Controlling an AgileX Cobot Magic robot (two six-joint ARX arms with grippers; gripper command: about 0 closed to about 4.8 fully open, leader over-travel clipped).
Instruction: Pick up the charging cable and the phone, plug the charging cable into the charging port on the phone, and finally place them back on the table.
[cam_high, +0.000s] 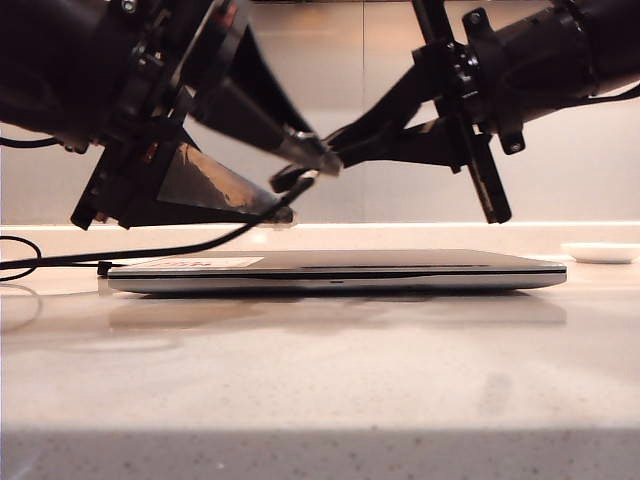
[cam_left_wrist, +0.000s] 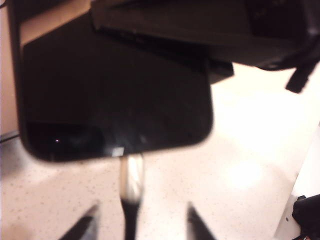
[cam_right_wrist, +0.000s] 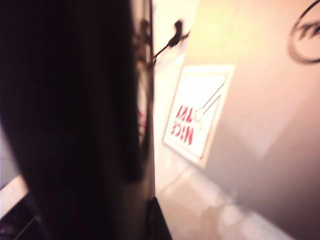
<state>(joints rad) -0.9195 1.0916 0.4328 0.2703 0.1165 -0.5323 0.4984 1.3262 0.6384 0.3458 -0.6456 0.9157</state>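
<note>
Phone (cam_left_wrist: 115, 95) above speckled table (cam_left_wrist: 210, 200)

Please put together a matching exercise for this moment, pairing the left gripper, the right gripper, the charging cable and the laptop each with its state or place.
Things:
1. left gripper
2. right gripper
3. charging cable
4. laptop

States or places:
A. lies closed and flat on the table
B. silvery tip plugged into the short edge of the phone
C. open, its fingers on either side of the cable without touching it
D. shut on the phone, holding it in the air

Pairs: 1-C, 2-D, 3-B, 4-A
</note>
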